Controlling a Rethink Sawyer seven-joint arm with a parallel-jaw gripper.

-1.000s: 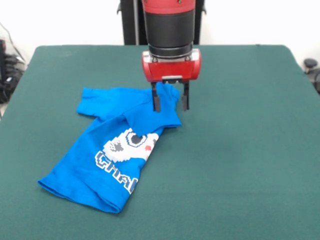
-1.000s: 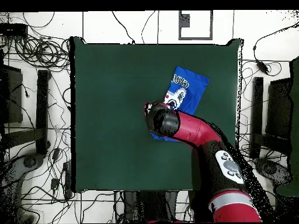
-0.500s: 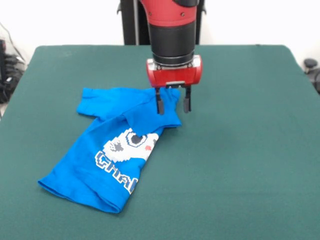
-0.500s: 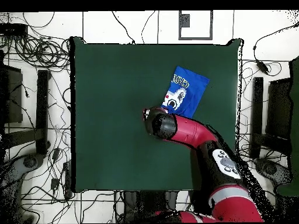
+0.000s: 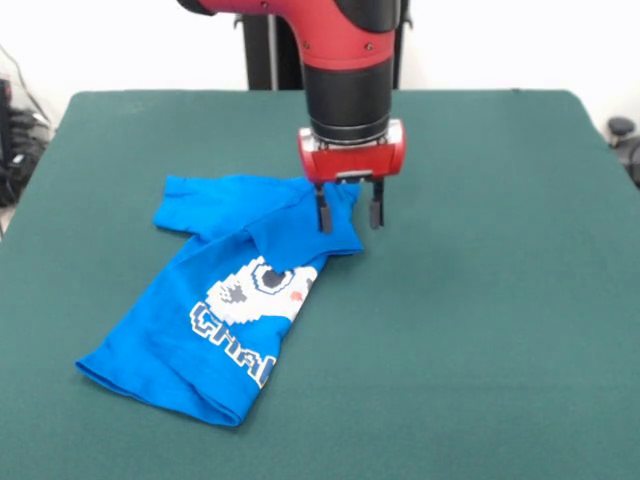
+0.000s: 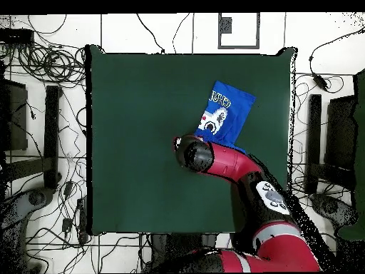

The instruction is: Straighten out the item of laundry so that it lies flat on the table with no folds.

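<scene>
Gripper [image 5: 349, 215] over folded upper edge of T-shirt [image 5: 225, 300], fingers apart, nothing gripped. Step: approaching grasp. Next: descend, pinch fold, drag outward across table [image 5: 480, 300].

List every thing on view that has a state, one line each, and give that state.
T-shirt: crumpled and folded over on itself, printed side up, not flat.
Pincer: open, empty, fingers pointing down at the shirt's far edge near the sleeve fold.
Table: bears only the shirt.
</scene>
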